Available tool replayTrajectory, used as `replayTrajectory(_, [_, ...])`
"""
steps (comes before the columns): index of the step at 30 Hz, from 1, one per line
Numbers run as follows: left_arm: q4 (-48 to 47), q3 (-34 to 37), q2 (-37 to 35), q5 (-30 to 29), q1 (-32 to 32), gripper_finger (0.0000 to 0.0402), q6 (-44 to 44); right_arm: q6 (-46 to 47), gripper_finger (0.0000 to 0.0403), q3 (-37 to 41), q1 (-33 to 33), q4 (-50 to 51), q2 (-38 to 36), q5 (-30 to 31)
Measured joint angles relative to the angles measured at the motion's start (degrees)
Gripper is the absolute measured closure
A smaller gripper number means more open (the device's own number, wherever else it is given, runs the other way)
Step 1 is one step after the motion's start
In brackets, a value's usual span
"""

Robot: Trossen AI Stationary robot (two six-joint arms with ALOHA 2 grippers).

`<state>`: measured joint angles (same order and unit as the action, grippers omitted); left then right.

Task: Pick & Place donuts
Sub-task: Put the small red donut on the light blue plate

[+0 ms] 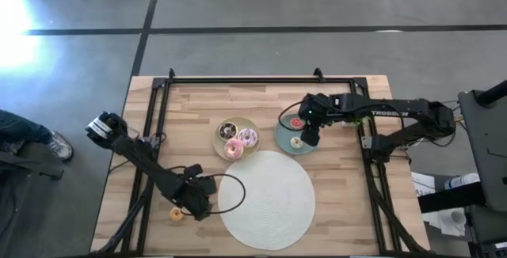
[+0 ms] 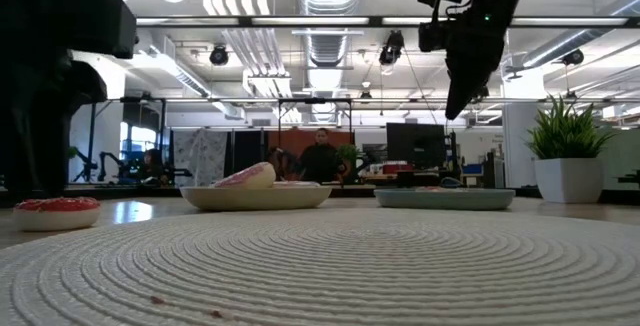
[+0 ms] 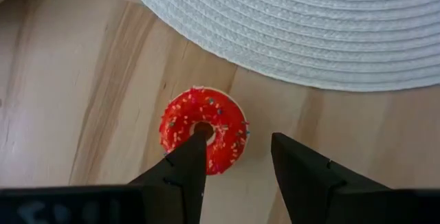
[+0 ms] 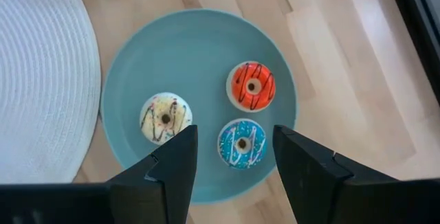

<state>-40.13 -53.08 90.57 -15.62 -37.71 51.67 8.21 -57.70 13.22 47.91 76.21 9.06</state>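
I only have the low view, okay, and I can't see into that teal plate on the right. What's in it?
Observer: Three mini donuts lie in the teal plate: the cream donut, the orange donut and the blue donut.
Operator: Where's the right gripper?
Observer: The right gripper hangs open above that plate, lined up with the blue donut.
Operator: And the left one?
Observer: The left gripper is open over the red donut, which lies on the bare table beside the white mat.
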Motion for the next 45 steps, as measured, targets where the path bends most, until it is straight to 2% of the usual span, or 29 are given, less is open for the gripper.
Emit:
replayTrajectory(9, [1.7,1.6,3.9,-0.3,2.6,0.028,0.4,0.8,0.0223,0.6,-0.2,-0.5,-0.1,0.0])
replayTrajectory(12, [2.0,2.0,4.3,0.3,3.7,0.0309,2.1,0.9,0.0223,0.4,-0.3,-0.5,-0.1,0.0])
replayTrajectory(17, [1.7,2.2,3.7,0.2,4.0,0.0382,2.6,1.3,0.0225,0.3,-0.7,-0.5,-0.1,-0.1])
replayTrajectory(22, [0.7,0.1,2.1,0.7,4.4,0.0399,3.4,0.7,0.0232,0.3,-3.3,-0.6,-3.7,-0.1])
replayTrajectory(26, [1.9,-6.7,-0.3,-3.1,5.8,0.04,-4.0,4.5,0.0234,0.2,-5.1,0.0,-9.2,-0.1])
replayTrajectory(30, [8.3,-11.4,-0.5,-5.4,13.9,0.0401,-21.2,8.2,0.0234,0.4,-5.2,0.2,-14.5,0.0])
replayTrajectory(33, [17.8,-11.9,0.3,-0.5,24.4,0.0401,-31.7,9.0,0.0234,0.5,-5.3,0.5,-17.4,0.0])
replayTrajectory(38, [34.1,-12.2,2.7,13.1,39.4,0.0401,-38.0,13.4,0.0234,0.5,-6.3,4.5,-21.4,0.0])
replayTrajectory(41, [37.9,-15.0,5.7,18.0,44.4,0.0401,-39.5,16.2,0.0234,0.8,-8.0,6.4,-23.1,0.1])
replayTrajectory(45, [36.5,-22.6,13.0,22.0,47.1,0.0401,-42.3,18.9,0.0234,1.9,-9.7,6.8,-23.8,1.6])
